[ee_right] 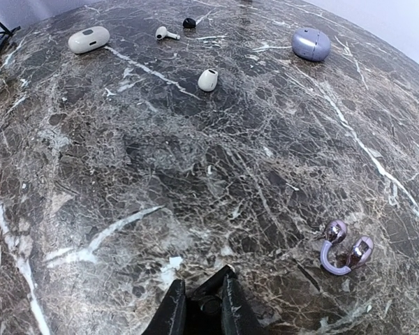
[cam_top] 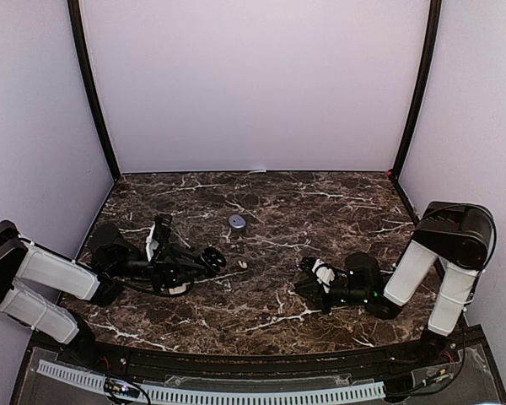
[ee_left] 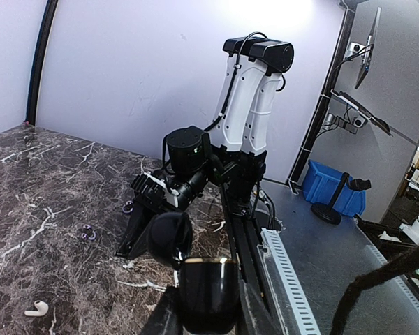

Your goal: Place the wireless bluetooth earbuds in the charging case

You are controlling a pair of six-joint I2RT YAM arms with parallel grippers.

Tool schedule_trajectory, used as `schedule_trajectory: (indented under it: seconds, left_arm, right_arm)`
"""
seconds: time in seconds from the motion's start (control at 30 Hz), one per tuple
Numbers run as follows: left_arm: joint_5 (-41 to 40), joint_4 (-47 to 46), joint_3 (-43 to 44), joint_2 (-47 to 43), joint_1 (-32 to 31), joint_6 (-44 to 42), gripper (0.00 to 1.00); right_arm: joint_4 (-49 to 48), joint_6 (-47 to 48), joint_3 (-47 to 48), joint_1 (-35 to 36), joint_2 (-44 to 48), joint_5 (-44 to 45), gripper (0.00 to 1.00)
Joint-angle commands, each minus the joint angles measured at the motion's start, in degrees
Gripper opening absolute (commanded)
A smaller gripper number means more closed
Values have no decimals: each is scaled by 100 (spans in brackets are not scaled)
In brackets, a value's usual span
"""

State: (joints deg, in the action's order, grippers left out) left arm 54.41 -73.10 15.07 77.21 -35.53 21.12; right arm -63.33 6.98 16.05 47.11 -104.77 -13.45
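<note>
The left gripper (ee_left: 207,315) is squeezing an open black charging case (ee_left: 208,279) between its jaws. The case lid (ee_left: 170,237) is tipping up just ahead of them.

The right gripper (ee_right: 202,296) is sitting low over the marble table (ee_right: 112,181). Its jaws are standing close together with only a thin gap. Something small and dark is showing in that gap. I cannot tell if it is an earbud or part of the gripper, so I cannot tell if the jaws are gripping anything.

The other earbuds are lying loose on the table:
- The purple clip earbuds (ee_right: 346,251) are lying near the right jaws, a little ahead and off to their right.
- A white earbud (ee_right: 208,79) is lying well ahead of them.
- A white stem earbud (ee_right: 166,32) and a black earbud (ee_right: 189,23) are lying far ahead, near a white case (ee_right: 89,39) on the left.
- A lavender case (ee_right: 311,43) is sitting far ahead on the right.

These buds are looking tiny, light, hard and smooth. I am guessing they are going to slip or pop away if pinched off the middle. Pinching the fat round body looks best.

The black bud probably belongs in the black case. The white earbud is lying on the way to it and could get bumped.
</note>
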Motion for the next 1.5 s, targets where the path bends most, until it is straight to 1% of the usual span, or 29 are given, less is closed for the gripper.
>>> schedule_trajectory:
  seconds: [0.0,0.93,1.37,1.47]
  left_arm:
    - [92,69,123,-136,-7,-100,23]
    - [87,111,123,-154,-7,-77,23]
    - [124,129,119,-88,-7,-108,23]
    - [137,130,128,-83,-7,-99,23]
  right_arm:
    - [314,44,-110,25,156,93,16]
    - [1022,207,-112,26,1095,98,12]
    - [1317,250,-63,26,1269,40,10]
    - [1368,258,-48,23,1478,36,10]
